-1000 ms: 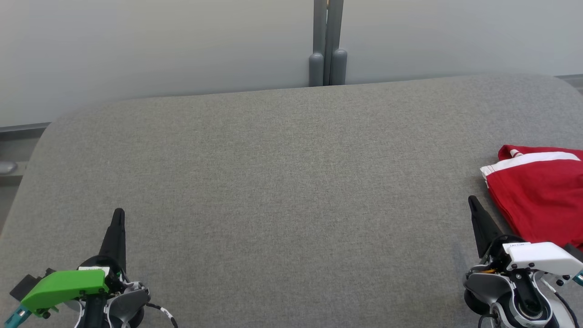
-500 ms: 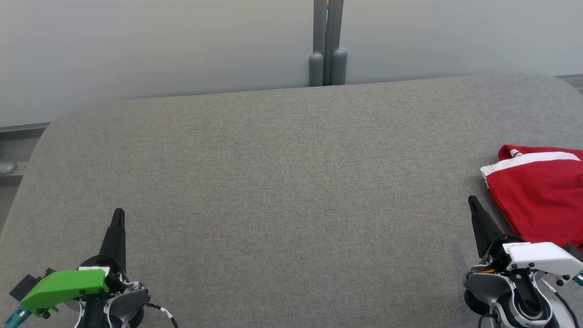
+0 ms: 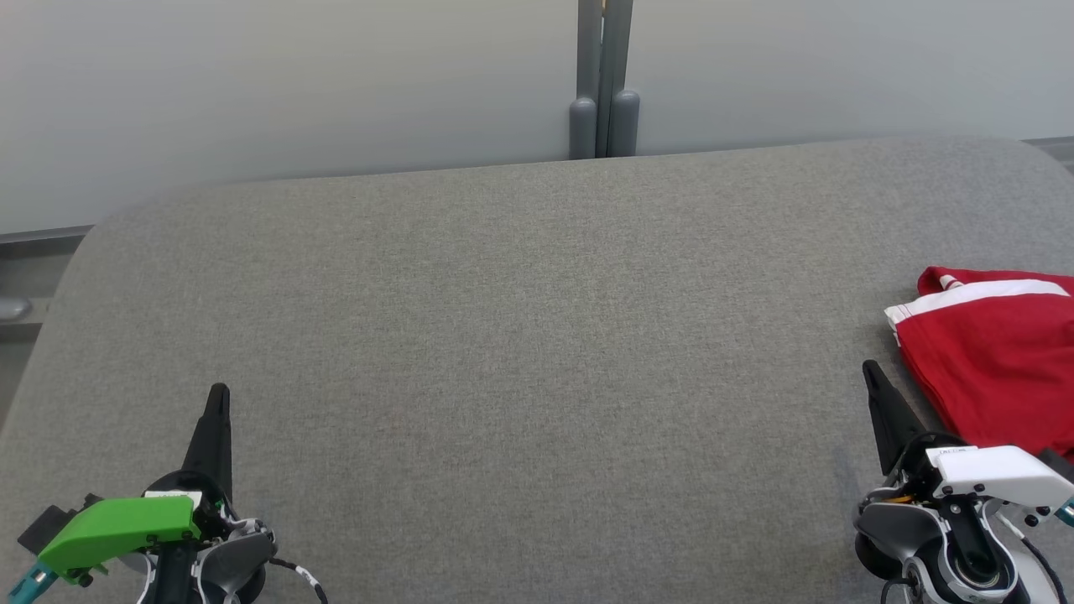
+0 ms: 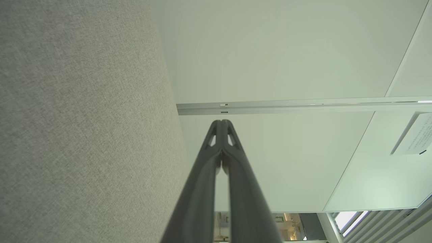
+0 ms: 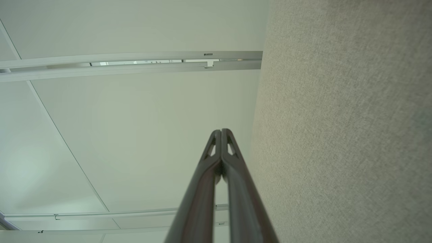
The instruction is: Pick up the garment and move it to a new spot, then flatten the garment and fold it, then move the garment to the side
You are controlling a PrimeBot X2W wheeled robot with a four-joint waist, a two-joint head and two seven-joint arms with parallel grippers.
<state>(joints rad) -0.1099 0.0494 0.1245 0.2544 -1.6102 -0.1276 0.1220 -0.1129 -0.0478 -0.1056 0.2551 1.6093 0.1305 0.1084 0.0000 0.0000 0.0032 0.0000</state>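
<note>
Two dark long-fingered tools seen pressed together, empty, at near edge of the grey fabric worktop: left tool, right tool. Just beyond and rightward of right tool, judged the nearer: folded red white-striped garment, lying flat, left edge slanting away.

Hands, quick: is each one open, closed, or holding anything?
Left hand: closed, holding nothing.
Right hand: closed, holding nothing.
</note>
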